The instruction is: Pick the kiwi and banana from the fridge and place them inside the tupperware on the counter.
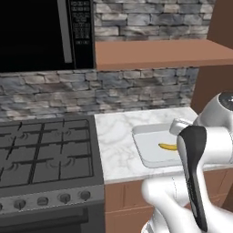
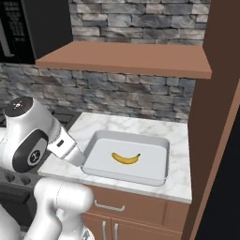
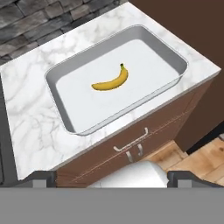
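Observation:
The banana [image 3: 111, 81] lies flat in the middle of the tupperware [image 3: 61, 100], small, yellow and curved with dark tips. From the base views the banana [image 2: 125, 158] [image 1: 167, 146] is alone in the tupperware [image 2: 154, 176] [image 1: 143, 154]. This tray rests on the white marble counter [image 3: 30, 127] [image 2: 180, 136] over brown cabinets. My gripper [image 3: 113, 179] hovers above the counter's front edge, looking down on the tray, open, with nothing between its widely spread fingertips [image 3: 41, 178]. The kiwi is out of view, and only part of the black fridge shows at the right edge.
A black stove top [image 1: 45, 154] adjoins the counter on the left, under a black microwave [image 1: 41, 32]. A brown wooden shelf [image 2: 126, 58] overhangs the counter. A tall brown panel [image 2: 218, 93] bounds it on the right, and a stone wall [image 1: 113, 88] stands behind.

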Controlling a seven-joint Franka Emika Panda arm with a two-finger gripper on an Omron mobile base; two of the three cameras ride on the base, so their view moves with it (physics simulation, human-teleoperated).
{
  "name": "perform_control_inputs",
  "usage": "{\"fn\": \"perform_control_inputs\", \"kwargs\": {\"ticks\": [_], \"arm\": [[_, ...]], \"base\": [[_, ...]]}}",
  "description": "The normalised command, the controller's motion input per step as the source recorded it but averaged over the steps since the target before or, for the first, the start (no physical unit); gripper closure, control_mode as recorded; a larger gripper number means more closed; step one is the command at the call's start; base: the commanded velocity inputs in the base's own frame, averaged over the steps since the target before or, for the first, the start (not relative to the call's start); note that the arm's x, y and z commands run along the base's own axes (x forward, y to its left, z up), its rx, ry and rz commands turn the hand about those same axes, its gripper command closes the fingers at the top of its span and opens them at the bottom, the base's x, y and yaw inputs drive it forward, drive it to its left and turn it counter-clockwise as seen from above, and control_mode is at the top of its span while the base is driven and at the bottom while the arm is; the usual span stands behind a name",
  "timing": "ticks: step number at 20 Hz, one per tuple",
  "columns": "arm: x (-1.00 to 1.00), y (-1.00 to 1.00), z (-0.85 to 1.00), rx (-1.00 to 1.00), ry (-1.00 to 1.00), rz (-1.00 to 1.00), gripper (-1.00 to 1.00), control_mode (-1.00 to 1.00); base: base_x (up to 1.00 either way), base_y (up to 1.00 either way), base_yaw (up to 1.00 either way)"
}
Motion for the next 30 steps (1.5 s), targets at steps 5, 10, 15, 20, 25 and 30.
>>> {"fn": "perform_control_inputs", "kwargs": {"ticks": [5,10,15,20,25,30], "arm": [[0.00,0.00,0.00,0.00,0.00,0.00,-1.00,1.00],[0.00,0.00,0.00,0.00,0.00,0.00,-1.00,1.00],[0.00,0.00,0.00,0.00,0.00,0.00,-1.00,1.00],[0.00,0.00,0.00,0.00,0.00,0.00,-1.00,1.00],[0.00,0.00,0.00,0.00,0.00,0.00,-1.00,1.00],[0.00,0.00,0.00,0.00,0.00,0.00,-1.00,1.00]], "base": [[-0.58,0.42,0.09],[-0.65,0.60,0.00],[-0.69,0.59,0.00],[-0.67,0.52,-0.02],[-0.62,0.51,-0.17],[-0.56,0.56,-0.19]]}}
